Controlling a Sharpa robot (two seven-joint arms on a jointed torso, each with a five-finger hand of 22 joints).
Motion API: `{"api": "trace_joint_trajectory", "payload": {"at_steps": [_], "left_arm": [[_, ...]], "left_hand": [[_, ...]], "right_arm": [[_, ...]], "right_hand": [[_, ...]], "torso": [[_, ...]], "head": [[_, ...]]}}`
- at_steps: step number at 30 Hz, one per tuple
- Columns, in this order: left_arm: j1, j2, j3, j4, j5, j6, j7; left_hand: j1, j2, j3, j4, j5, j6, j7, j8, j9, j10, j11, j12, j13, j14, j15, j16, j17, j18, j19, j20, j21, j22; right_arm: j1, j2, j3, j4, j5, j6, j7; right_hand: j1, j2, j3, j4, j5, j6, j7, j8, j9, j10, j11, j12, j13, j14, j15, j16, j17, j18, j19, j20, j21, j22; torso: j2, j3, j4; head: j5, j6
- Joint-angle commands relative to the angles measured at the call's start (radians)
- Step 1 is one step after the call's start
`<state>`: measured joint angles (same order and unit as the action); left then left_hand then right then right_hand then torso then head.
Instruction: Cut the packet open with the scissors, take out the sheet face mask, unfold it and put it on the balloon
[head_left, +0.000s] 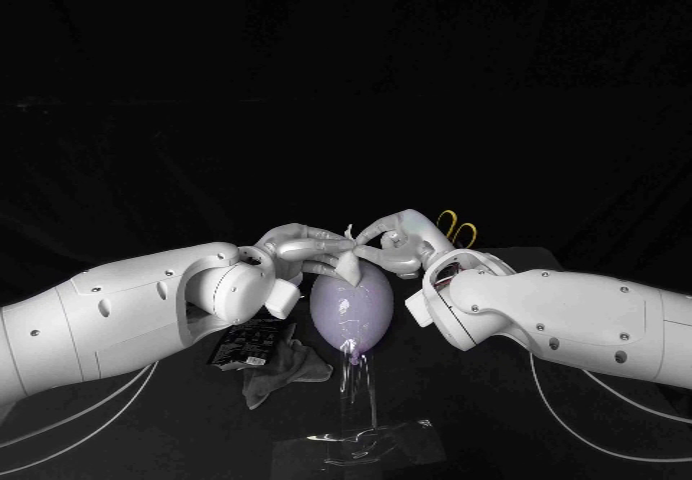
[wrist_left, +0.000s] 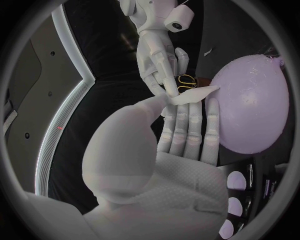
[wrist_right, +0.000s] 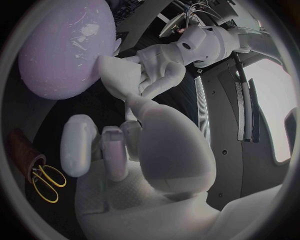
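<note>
A lilac balloon (head_left: 353, 308) stands upright at the table's middle on a clear stand (head_left: 358, 436). Just above its top, both hands meet on a small white folded sheet mask (head_left: 348, 262). My left hand (head_left: 296, 245) pinches the mask (wrist_left: 190, 95) between thumb and fingers, next to the balloon (wrist_left: 253, 105). My right hand (head_left: 401, 243) reaches in from the other side and pinches the same mask (wrist_right: 119, 75) at its tip. The yellow-handled scissors (head_left: 459, 228) stand in a holder behind the right hand on the table.
A black packet (head_left: 245, 345) lies left of the balloon under my left forearm, with a crumpled grey piece (head_left: 281, 372) beside it. The scissors' brown holder (wrist_right: 22, 150) stands upright.
</note>
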<state>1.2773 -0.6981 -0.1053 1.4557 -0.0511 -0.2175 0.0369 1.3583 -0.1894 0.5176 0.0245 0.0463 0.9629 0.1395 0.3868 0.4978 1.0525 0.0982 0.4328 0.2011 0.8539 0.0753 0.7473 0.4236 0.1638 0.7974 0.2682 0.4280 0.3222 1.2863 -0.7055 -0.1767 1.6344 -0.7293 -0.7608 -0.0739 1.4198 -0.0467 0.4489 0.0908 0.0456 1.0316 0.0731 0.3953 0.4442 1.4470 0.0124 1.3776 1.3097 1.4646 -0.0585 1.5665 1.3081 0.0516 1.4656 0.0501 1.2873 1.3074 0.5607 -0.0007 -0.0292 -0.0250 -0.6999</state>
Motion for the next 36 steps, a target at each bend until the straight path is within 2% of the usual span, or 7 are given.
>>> {"api": "trace_joint_trajectory", "payload": {"at_steps": [1, 5, 7, 10, 13, 26, 36], "left_arm": [[0.001, 0.004, 0.001, 0.003, -0.014, 0.015, 0.005], [0.001, 0.004, 0.001, 0.002, -0.015, 0.012, 0.013], [0.001, 0.004, 0.001, 0.002, -0.015, 0.009, 0.019], [0.001, 0.004, 0.001, 0.001, -0.015, 0.003, 0.027], [0.001, 0.004, 0.001, 0.001, -0.015, -0.003, 0.033], [0.000, 0.002, 0.001, 0.006, -0.028, -0.043, 0.062], [0.000, -0.001, 0.001, 0.007, -0.031, -0.059, 0.066]], "left_hand": [[0.016, 0.012, 0.006, -0.003, 0.002, 0.013, -0.002, 0.003, -0.002, 0.001, -0.003, 0.007, -0.002, -0.002, -0.003, 0.008, -0.002, 0.019, 0.011, -0.002, -0.007, -0.002], [0.049, 0.060, 0.017, -0.007, 0.002, 0.041, -0.005, 0.011, -0.005, 0.014, -0.011, 0.015, -0.004, 0.012, -0.011, 0.013, -0.006, 0.019, 0.025, -0.012, 0.002, 0.002], [0.058, 0.069, 0.016, -0.011, 0.002, 0.041, -0.002, 0.010, -0.007, 0.017, -0.013, 0.016, -0.005, 0.017, -0.014, 0.012, -0.009, 0.019, 0.029, -0.016, 0.008, 0.006], [0.074, 0.096, 0.019, -0.017, 0.001, 0.035, 0.001, 0.009, -0.007, 0.026, -0.015, 0.016, -0.009, 0.036, -0.019, 0.005, -0.019, 0.018, 0.037, -0.028, 0.028, 0.020], [0.076, 0.109, 0.019, -0.016, 0.002, 0.033, -0.002, 0.009, -0.006, 0.031, -0.016, 0.014, -0.012, 0.045, -0.020, -0.001, -0.026, 0.015, 0.035, -0.033, 0.041, 0.031], [0.073, 0.134, 0.030, -0.016, 0.002, 0.027, -0.005, 0.015, 0.011, 0.042, -0.016, 0.013, -0.017, 0.065, -0.021, -0.011, -0.041, 0.010, 0.020, -0.042, 0.081, 0.064], [0.061, 0.129, 0.049, -0.028, 0.002, 0.025, -0.007, 0.022, 0.035, 0.048, -0.018, 0.013, -0.018, 0.073, -0.023, -0.015, -0.050, 0.006, -0.003, -0.047, 0.117, 0.097]], "right_arm": [[0.000, 0.003, 0.001, 0.001, -0.002, 0.019, 0.004], [0.000, 0.003, 0.001, 0.002, -0.001, 0.021, 0.004], [0.000, 0.003, 0.001, 0.003, -0.001, 0.022, 0.003], [0.000, 0.003, 0.001, 0.003, -0.001, 0.023, 0.003], [0.000, 0.003, 0.001, 0.003, -0.001, 0.023, 0.002], [0.000, -0.004, 0.001, 0.007, -0.002, 0.022, 0.003], [0.000, -0.011, 0.001, 0.008, -0.004, 0.016, 0.004]], "right_hand": [[0.001, 0.009, 0.006, 0.002, 0.003, 0.004, 0.000, 0.005, 0.004, 0.031, -0.015, 0.005, 0.122, 0.106, -0.005, 0.004, 0.263, 0.003, 0.002, -0.004, 0.004, 0.191], [0.001, 0.009, 0.006, 0.002, 0.003, 0.004, 0.000, 0.005, 0.004, 0.031, -0.015, 0.005, 0.122, 0.106, -0.005, 0.004, 0.263, 0.003, 0.002, -0.004, 0.004, 0.191], [0.001, 0.009, 0.006, 0.002, 0.003, 0.004, 0.000, 0.005, 0.004, 0.031, -0.015, 0.005, 0.122, 0.106, -0.005, 0.004, 0.263, 0.003, 0.002, -0.004, 0.004, 0.191], [0.001, 0.009, 0.006, 0.002, 0.003, 0.004, 0.000, 0.005, 0.004, 0.031, -0.015, 0.005, 0.122, 0.106, -0.005, 0.004, 0.263, 0.003, 0.002, -0.004, 0.004, 0.191], [-0.003, 0.008, 0.011, 0.000, 0.003, 0.003, 0.000, 0.008, 0.006, 0.032, -0.015, 0.006, 0.123, 0.106, -0.005, 0.004, 0.263, 0.003, 0.002, -0.004, 0.005, 0.191], [-0.003, 0.008, 0.011, 0.000, 0.003, 0.003, 0.000, 0.008, 0.006, 0.032, -0.015, 0.006, 0.123, 0.106, -0.005, 0.004, 0.263, 0.003, 0.002, -0.004, 0.005, 0.191], [-0.005, 0.007, 0.014, -0.002, 0.003, 0.003, 0.000, 0.010, 0.007, 0.032, -0.015, 0.006, 0.123, 0.106, -0.005, 0.004, 0.263, 0.003, 0.002, -0.004, 0.005, 0.191]], "torso": [[0.000, -0.0001, 0.0002], [0.000, -0.0002, -0.0001], [0.000, -0.0001, 0.0000], [0.000, 0.0001, 0.0000], [0.000, 0.0000, -0.0002], [0.000, 0.0002, -0.0002], [0.000, 0.0000, 0.0000]], "head": [[0.000, 0.000], [0.000, -0.001], [0.000, -0.003], [0.000, -0.002], [0.001, -0.004], [0.002, -0.007], [0.003, -0.006]]}}
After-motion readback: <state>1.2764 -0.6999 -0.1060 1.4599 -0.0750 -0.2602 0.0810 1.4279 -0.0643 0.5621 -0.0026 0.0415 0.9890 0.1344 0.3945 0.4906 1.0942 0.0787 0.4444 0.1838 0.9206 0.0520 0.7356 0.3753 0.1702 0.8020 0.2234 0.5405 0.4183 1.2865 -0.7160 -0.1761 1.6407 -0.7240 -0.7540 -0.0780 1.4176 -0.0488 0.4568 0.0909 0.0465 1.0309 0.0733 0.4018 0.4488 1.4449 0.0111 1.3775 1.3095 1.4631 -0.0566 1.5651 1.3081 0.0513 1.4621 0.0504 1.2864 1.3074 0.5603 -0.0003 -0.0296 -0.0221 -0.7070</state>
